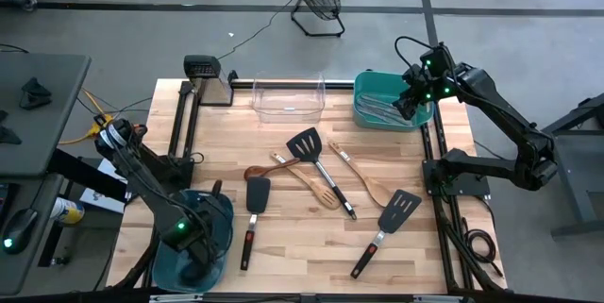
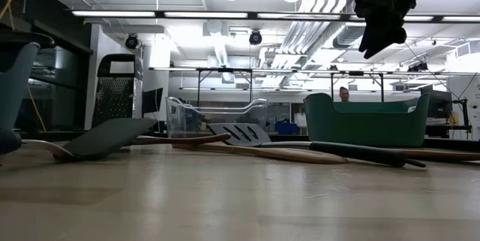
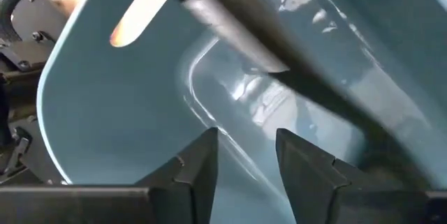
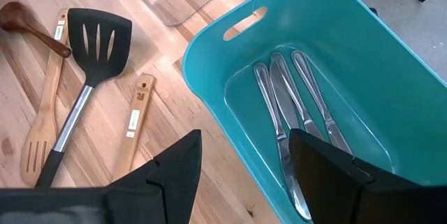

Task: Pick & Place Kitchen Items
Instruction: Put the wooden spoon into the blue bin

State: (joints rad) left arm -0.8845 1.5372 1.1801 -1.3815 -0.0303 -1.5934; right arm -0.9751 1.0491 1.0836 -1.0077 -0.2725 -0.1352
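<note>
Left gripper [image 3: 244, 168] inside blue tub [image 1: 219, 223], fingers parted, black utensil handle [image 3: 279, 63] loose; right gripper [image 4: 244, 175] spread above green tub [image 4: 391, 63].

Bright overhead ceiling lights [image 2: 225, 14], glare inside the blurred tub [image 3: 293, 1].

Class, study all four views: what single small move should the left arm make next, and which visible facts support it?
Probably lift the left gripper straight up out of the blue tub. Its jaws stand apart with nothing between them, and a black utensil already lies inside the tub, apparently released. Several utensils remain on the table.
</note>
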